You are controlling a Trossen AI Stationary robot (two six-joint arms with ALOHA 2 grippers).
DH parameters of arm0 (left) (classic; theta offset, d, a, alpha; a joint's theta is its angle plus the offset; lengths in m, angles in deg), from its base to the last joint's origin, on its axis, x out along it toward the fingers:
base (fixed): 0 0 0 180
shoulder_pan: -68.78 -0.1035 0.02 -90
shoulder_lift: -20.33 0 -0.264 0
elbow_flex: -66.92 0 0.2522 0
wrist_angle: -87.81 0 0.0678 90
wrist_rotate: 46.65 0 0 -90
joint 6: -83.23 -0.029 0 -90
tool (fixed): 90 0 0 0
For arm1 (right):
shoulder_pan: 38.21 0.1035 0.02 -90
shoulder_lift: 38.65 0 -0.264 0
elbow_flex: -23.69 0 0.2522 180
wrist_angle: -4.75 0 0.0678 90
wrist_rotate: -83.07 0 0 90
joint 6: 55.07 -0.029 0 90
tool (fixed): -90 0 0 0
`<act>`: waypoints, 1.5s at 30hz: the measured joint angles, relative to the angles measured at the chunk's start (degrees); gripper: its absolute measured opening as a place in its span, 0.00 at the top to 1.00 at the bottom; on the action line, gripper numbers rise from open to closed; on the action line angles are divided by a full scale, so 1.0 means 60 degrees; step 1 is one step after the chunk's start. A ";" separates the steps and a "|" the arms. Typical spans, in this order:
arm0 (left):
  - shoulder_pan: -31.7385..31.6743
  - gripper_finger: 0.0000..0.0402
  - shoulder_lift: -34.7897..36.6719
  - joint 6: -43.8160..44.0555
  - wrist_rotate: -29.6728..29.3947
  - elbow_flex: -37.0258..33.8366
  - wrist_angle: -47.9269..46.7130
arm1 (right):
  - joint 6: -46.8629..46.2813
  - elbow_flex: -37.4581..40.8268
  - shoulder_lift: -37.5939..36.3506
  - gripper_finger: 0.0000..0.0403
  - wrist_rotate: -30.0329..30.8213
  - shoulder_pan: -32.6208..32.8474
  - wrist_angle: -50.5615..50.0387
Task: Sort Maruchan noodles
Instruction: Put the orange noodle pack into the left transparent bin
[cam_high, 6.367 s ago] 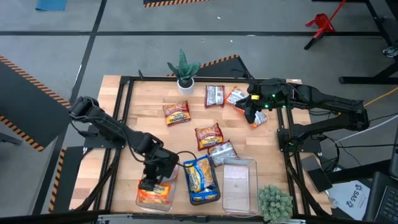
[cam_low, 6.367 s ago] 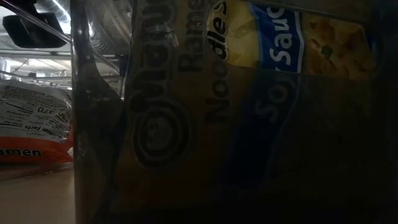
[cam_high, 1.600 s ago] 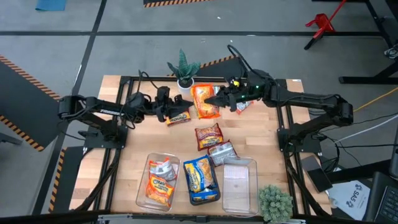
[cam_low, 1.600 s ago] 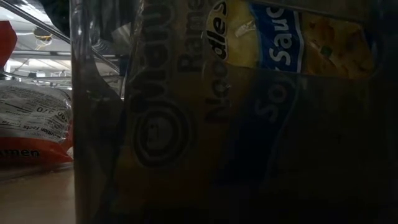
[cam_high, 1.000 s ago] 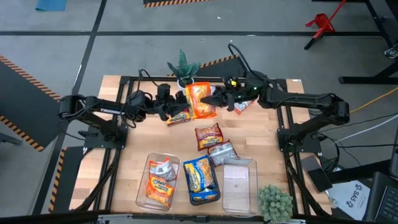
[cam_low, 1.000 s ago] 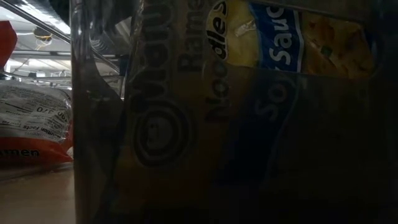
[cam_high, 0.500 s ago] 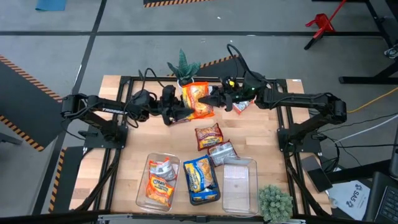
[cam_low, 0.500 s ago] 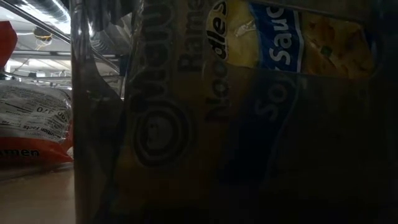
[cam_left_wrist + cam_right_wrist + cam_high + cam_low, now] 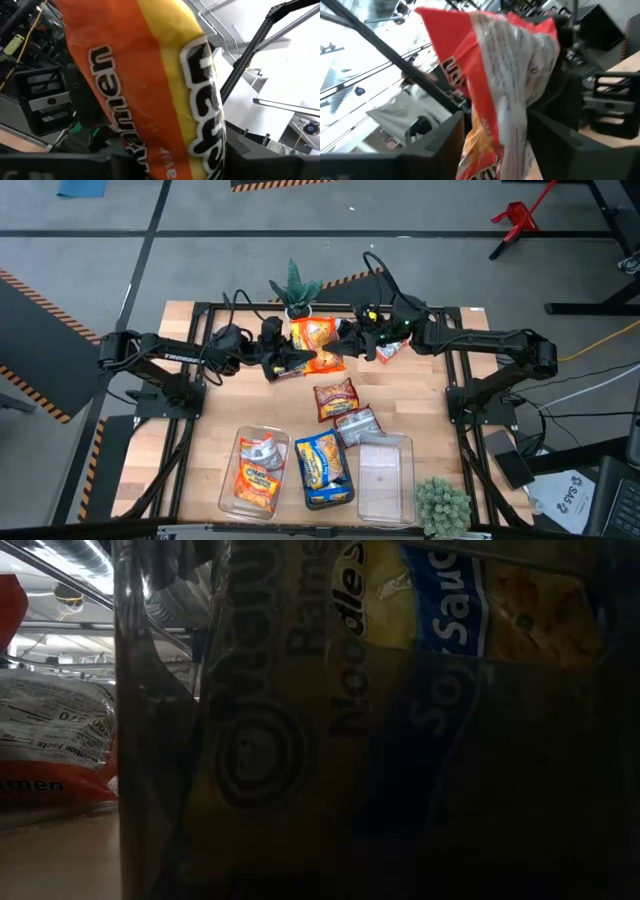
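An orange Maruchan noodle packet [image 9: 313,338] stands upright in the air over the table's far middle, between my two grippers. My left gripper [image 9: 300,360] reaches it from the table's left and is shut on it; the packet [image 9: 150,85] fills the left wrist view. My right gripper [image 9: 343,340] comes from the table's right, open, its fingers [image 9: 435,145] on either side of the packet [image 9: 500,65]. More packets lie flat on the wood [image 9: 337,398], [image 9: 357,423], [image 9: 385,345], and one [image 9: 283,370] lies partly under my left gripper. My left gripper pinches the orange packet's lower end [image 9: 170,150] between its two fingers [image 9: 275,160]. The fingers come from the table's left, slanting upward. The packet stands upright above them, clear of the table. My right gripper's fingers flank the packet's opposite edge [image 9: 495,150]; I cannot tell whether they touch it.
Three clear bins stand at the near edge: one [image 9: 260,472] with orange packets, one [image 9: 322,470] with blue-and-yellow packets, which blocks the low view [image 9: 400,690], and one [image 9: 385,480] on the right. Potted plants stand at the far edge [image 9: 295,290] and the near right corner [image 9: 442,505].
My left gripper has risen and moved toward the table's far edge, up to the orange packet's lower left side. The packet has stayed upright in the air and shifted slightly toward the left gripper.
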 joint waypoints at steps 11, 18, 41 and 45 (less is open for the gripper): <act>-0.0094 0.71 0.0052 0.1226 0.0966 0.0004 -0.0925 | 0.0214 0.0000 -0.1000 0.44 -0.1029 -0.0556 -0.2501; 0.0414 0.72 0.0455 0.2433 0.2349 0.0011 -0.2820 | 0.1625 0.0002 -0.1841 0.44 -0.0488 -0.0687 -0.6056; 0.6764 0.72 0.3175 0.5328 -0.3899 0.0004 -1.1776 | 0.2499 0.0000 -0.2755 0.44 0.1150 0.0023 -0.8028; 0.6706 0.72 0.3423 0.5243 -0.2240 0.0004 -1.3440 | 0.2501 0.0001 -0.2755 0.44 0.1150 0.0024 -0.8041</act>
